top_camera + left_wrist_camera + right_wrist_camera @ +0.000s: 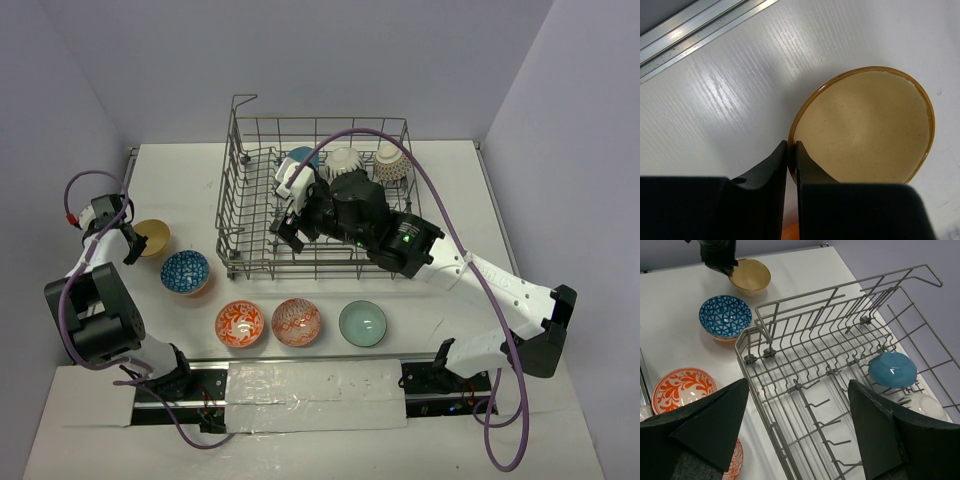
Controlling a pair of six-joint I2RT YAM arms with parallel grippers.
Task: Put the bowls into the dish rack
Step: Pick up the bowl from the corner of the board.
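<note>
My left gripper (791, 147) is shut on the near rim of the tan bowl (865, 127), which sits on the table at far left (155, 236). A blue-white patterned bowl (185, 271), two orange-red patterned bowls (240, 323) (296, 321) and a pale green bowl (362, 323) stand on the table in front of the dish rack (228, 200). Inside the rack at the back lie a teal-blue bowl (892, 369) and two white bowls (345, 160) (390, 165). My right gripper (797, 385) hangs open over the rack's tines, holding nothing.
The rack's tall wire walls (764, 412) stand below my right gripper. An aluminium rail (695, 35) runs along the table's left edge near the tan bowl. Grey walls close in the table at the back and sides.
</note>
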